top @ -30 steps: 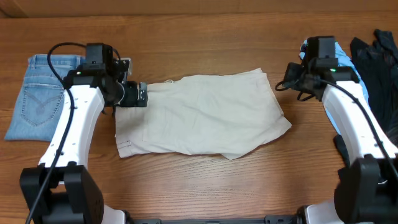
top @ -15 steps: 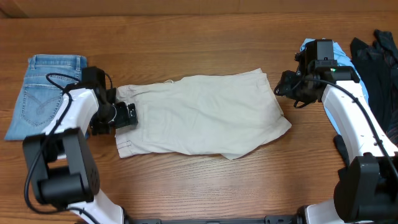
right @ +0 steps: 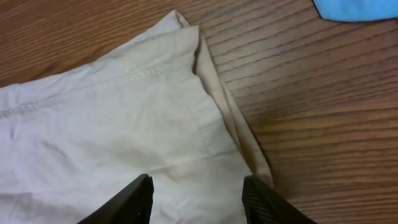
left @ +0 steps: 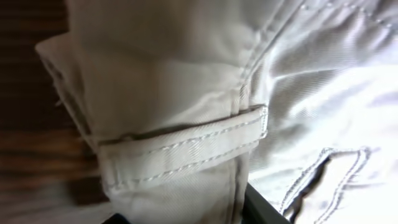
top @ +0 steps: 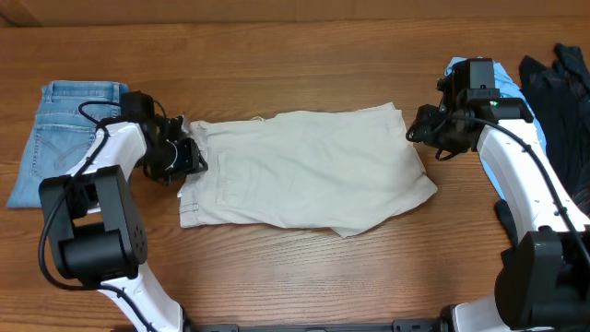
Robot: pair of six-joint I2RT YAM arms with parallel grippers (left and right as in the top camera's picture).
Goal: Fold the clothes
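- One pair of cream shorts lies spread flat mid-table, waistband end to the robot's left, leg hems to the right.
- Right side of the shorts is layered: a lower fold sticks out at the near right corner.
- Left gripper sits at the waistband edge, arm bent low beside it.
- Left wrist view: cloth fills the frame, a belt loop runs across the middle, and the waistband edge is curled up off the wood.
- Left jaws are closing on that waistband edge of the shorts. Only a dark finger tip shows at the bottom, so the exact pinch spot is hidden.
- Right gripper hangs at the far right corner of the shorts, just above the hem.
- Right wrist view: both fingers are apart over the flat cloth with nothing clamped between them; jaws roughly half spread.
- Folded blue jeans lie at the far left, just apart from the shorts.
- Light blue cloth and a dark garment sit at the far right, behind the right arm.
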